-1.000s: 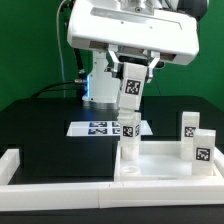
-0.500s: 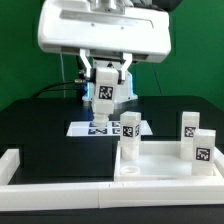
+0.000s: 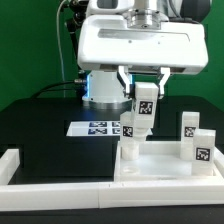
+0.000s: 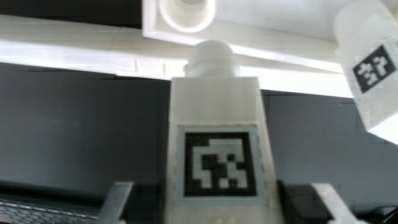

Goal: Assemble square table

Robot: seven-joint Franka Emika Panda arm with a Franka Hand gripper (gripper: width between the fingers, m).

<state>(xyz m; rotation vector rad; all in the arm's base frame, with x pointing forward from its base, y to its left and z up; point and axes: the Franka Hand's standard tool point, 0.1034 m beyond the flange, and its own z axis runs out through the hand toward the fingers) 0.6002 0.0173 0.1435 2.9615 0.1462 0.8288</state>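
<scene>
My gripper [image 3: 144, 92] is shut on a white leg post [image 3: 145, 110] with a black-white tag and holds it in the air, slightly tilted. It hangs just above and to the exterior view's right of another leg post [image 3: 128, 134] that stands at the far left corner of the square tabletop [image 3: 160, 163]. In the wrist view the held leg [image 4: 217, 130] fills the middle between my fingers [image 4: 121, 200], its threaded tip pointing away. Two more leg posts [image 3: 188, 125] [image 3: 202, 147] stand at the tabletop's right side.
The marker board [image 3: 96, 128] lies on the black table behind the tabletop. The low white border wall [image 3: 55, 172] runs along the front and left. In the wrist view a tagged leg [image 4: 370, 65] and a round white socket [image 4: 182, 14] show beyond the held leg.
My gripper, with the leg in it, swung to the exterior view's left half a second ago and has now come back to the right, a little lower, over the tabletop's near left corner.
</scene>
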